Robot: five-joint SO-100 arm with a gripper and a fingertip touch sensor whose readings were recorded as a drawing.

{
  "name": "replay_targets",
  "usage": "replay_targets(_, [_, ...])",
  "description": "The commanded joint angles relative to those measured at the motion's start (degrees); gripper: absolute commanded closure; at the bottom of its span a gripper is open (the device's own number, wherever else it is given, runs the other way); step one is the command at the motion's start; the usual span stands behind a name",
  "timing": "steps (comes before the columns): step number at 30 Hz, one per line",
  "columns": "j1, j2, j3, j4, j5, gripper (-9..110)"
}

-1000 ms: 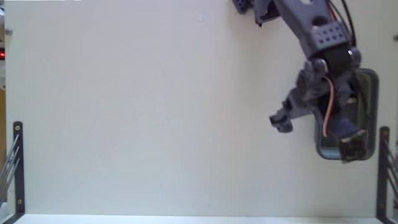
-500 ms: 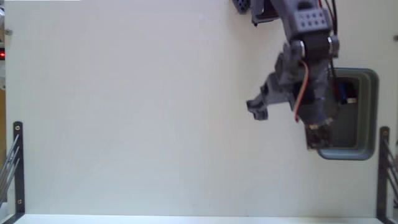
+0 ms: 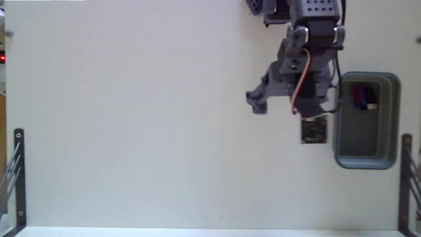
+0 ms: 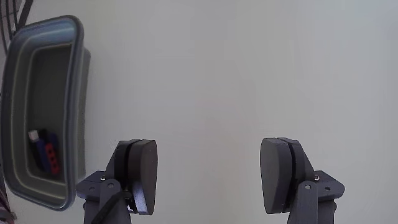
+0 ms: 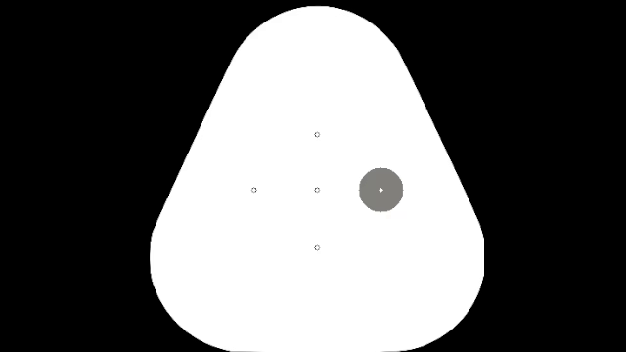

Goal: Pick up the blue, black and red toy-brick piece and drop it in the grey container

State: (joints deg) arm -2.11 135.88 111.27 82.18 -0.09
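Toy-brick piece (image 3: 363, 97): small chunky block of glossy plastic, black with blue and red bricks and a pale end; lies inside the grey container (image 3: 392, 118), in its upper part in the fixed view, lower left of the frame in the wrist view (image 4: 45, 151); studs too small to make out.
Grey container: rounded-rectangular blue-grey plastic tray, thick smooth rim, darker floor; at the right edge of the fixed view; cut off at the left edge in the wrist view (image 4: 78, 93).
Gripper (image 4: 208, 176): two dark matte fingers (image 4: 144, 169) with flat rounded pads, spread wide, nothing between them; over bare table, beside the container.
Table (image 3: 131, 118): plain off-white, smooth, matte.
Arm (image 3: 309, 39): grey moulded segments, orange wire; base cut off at top of the fixed view.
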Motion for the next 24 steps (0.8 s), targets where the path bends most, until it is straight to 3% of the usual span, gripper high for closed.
replay_targets(1, [0.5,4.2,1.2,-0.2,0.1,-9])
replay_targets(24, [2.1,6.2,3.3,-0.2,0.1,-9])
